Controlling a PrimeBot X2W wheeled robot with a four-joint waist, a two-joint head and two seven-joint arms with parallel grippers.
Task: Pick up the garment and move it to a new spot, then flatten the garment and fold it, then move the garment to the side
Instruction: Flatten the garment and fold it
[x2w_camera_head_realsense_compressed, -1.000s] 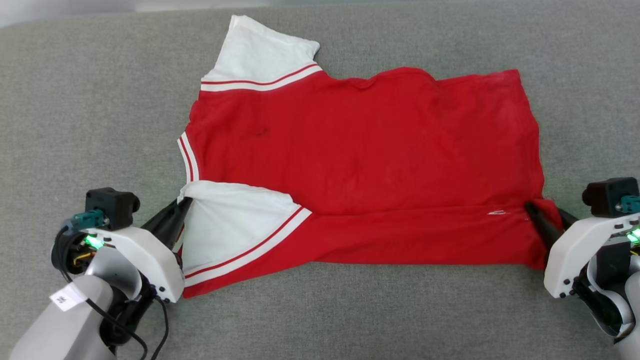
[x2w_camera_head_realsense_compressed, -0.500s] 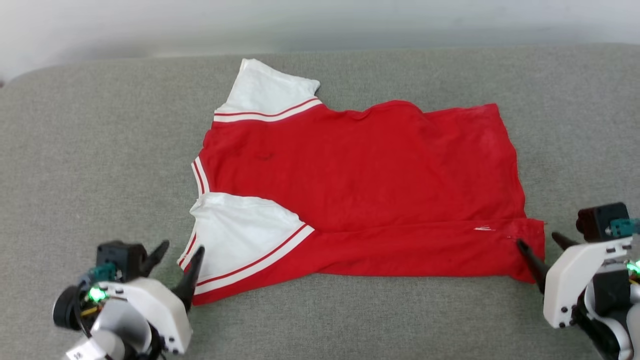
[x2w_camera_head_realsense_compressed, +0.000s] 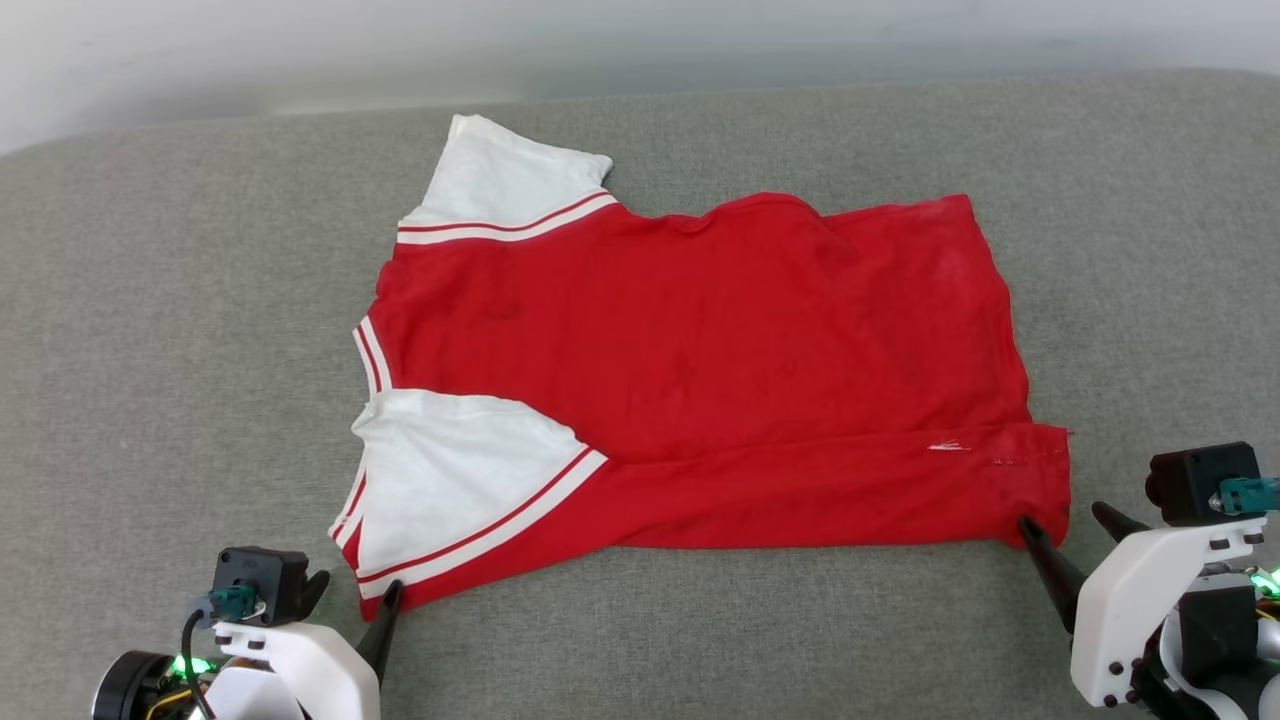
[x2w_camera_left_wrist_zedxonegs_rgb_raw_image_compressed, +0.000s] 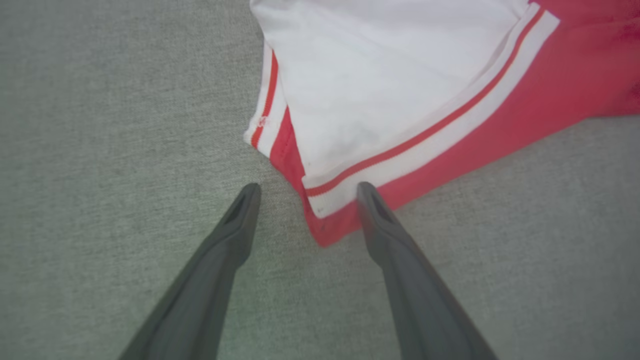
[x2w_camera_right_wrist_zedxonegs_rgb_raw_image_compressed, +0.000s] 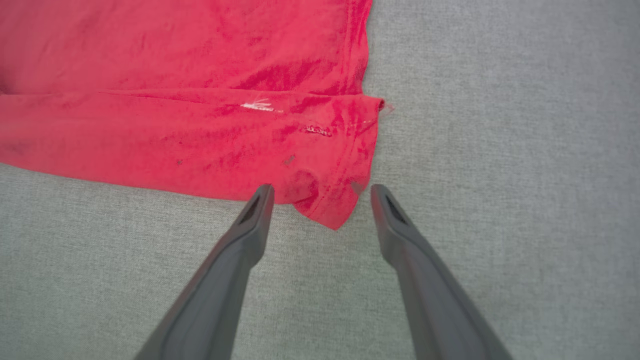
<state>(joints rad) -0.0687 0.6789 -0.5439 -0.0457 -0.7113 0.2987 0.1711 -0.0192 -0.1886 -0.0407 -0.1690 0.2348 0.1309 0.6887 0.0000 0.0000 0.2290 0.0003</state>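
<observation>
Released since a second earlier: both near corners of the garment, pinched then, lay free, and both grippers had drawn back toward the robot.

Item: garment (x2w_camera_head_realsense_compressed: 700, 340), a red jersey T-shirt with short white sleeves and red-white striped trim, plain red side up. It lay flat on the grey woven fabric surface (x2w_camera_head_realsense_compressed: 150, 350), collar end toward the robot's left, hem toward its right. The near long edge was folded over onto the body as a red band (x2w_camera_head_realsense_compressed: 800, 490), and the near sleeve (x2w_camera_head_realsense_compressed: 450, 470) was folded in with it. The far sleeve (x2w_camera_head_realsense_compressed: 505, 180) was spread outward.

Left gripper (x2w_camera_head_realsense_compressed: 356, 588): two long dark fingers spread apart, holding nothing, the near sleeve's corner lying between the tips. Contact could not be told.

Right gripper (x2w_camera_head_realsense_compressed: 1062, 515): fingers likewise apart, holding nothing, set either side of the near hem corner.
</observation>
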